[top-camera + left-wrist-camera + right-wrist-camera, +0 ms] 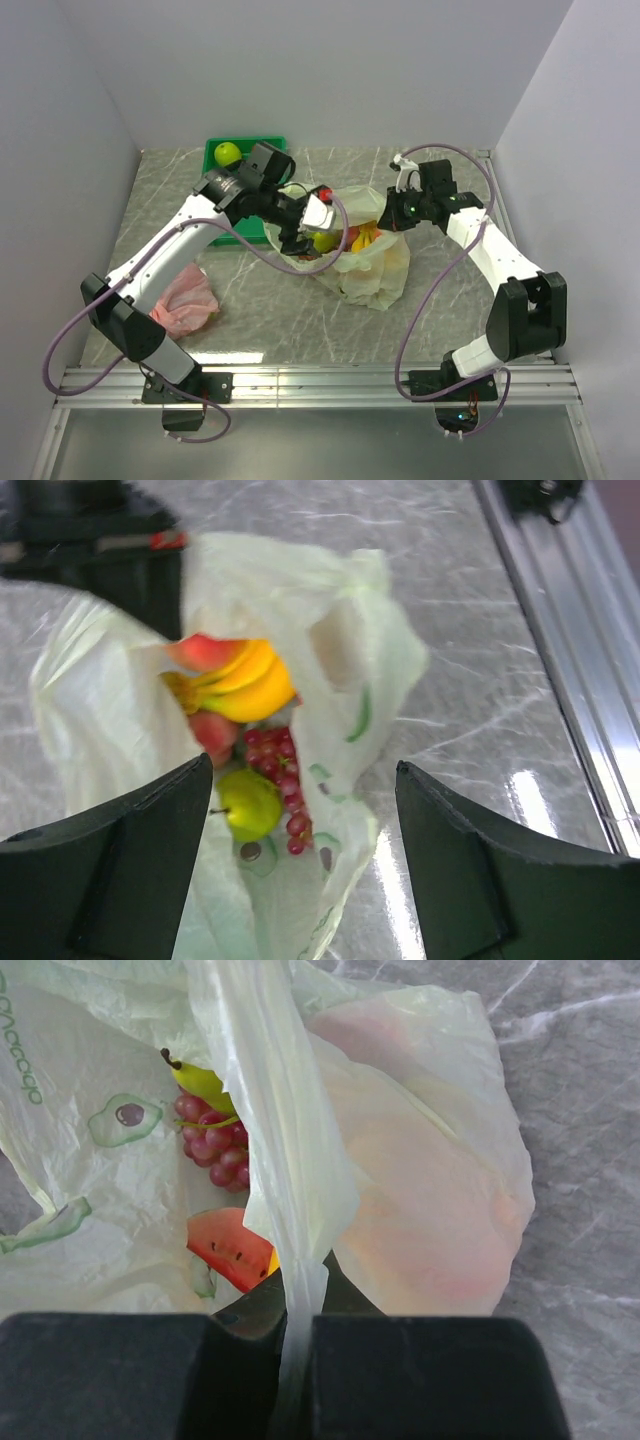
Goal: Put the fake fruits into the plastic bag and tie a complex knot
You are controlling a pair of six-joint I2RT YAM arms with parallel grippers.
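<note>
Fingers (130, 850) of the left gripper (302, 780) stand wide above the plastic bag (370, 650) at mid-table, right gripper (295, 1325) clamping its handle (270, 1110); unloading fake fruits (245, 680) seems underway, the green apple (228, 153) already on the tray (262, 145).

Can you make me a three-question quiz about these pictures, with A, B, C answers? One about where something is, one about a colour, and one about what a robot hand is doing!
1. Where is the green apple that is outside the plastic bag?
A) on the green tray
B) on a blue plate
C) in a gripper

2. What colour is the crumpled bag beside the left arm?
A) blue
B) pink
C) black

3. What is the right gripper doing?
A) hanging open
B) holding a banana
C) shut on a strip of the plastic bag

Answers: 1 A, the apple sits on the tray at the back. 2 B, it looks pink in the top view. 3 C, the right wrist view shows the strip pinched between its fingers.
</note>
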